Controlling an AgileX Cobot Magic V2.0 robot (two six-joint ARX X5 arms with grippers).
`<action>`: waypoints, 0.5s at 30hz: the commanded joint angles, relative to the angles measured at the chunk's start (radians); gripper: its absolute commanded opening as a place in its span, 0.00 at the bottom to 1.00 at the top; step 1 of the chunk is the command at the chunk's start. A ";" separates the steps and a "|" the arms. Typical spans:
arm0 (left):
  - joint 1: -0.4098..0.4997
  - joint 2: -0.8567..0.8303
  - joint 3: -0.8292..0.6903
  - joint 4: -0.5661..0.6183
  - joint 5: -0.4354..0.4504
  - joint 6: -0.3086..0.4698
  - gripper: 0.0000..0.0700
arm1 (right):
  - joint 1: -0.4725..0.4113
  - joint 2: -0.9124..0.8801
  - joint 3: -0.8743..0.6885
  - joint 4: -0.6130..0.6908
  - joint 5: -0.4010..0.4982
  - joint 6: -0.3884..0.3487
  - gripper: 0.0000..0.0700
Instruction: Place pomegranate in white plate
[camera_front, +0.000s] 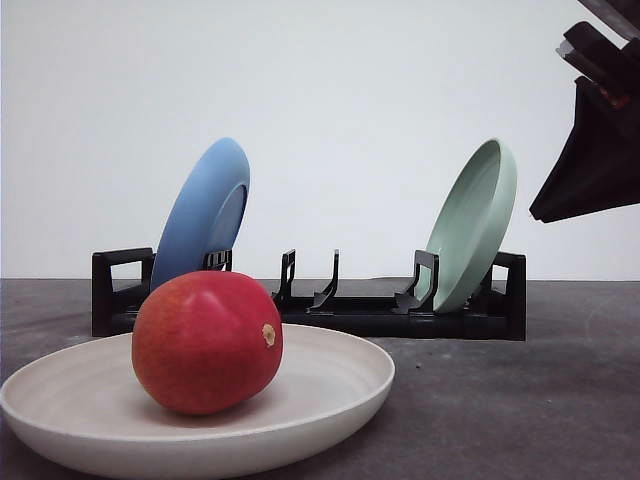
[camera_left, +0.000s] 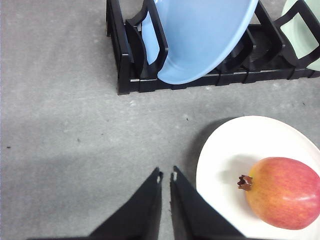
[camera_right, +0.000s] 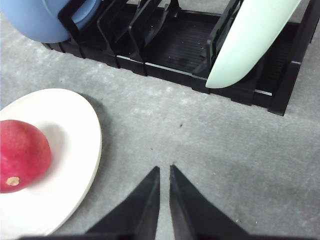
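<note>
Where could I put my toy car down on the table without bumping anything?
Bare grey table lies between the white plate and the black rack, and left of the plate. The rack holds two plates; the pomegranate sits in the plate.

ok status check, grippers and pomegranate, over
Left gripper shut, empty. Right gripper shut, empty. Pomegranate resting in white plate. Nothing in the way.

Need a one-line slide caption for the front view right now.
Pomegranate resting in the white plate, dish rack with blue plate and green plate behind.
</note>
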 joint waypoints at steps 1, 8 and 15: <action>-0.001 0.004 0.013 0.012 0.002 0.002 0.01 | 0.004 0.003 0.002 0.010 -0.001 0.003 0.04; 0.005 -0.005 0.006 0.026 0.002 0.002 0.01 | 0.004 0.003 0.002 0.010 -0.001 0.003 0.04; 0.047 -0.154 -0.193 0.275 -0.005 0.053 0.01 | 0.004 0.003 0.002 0.011 -0.001 0.003 0.04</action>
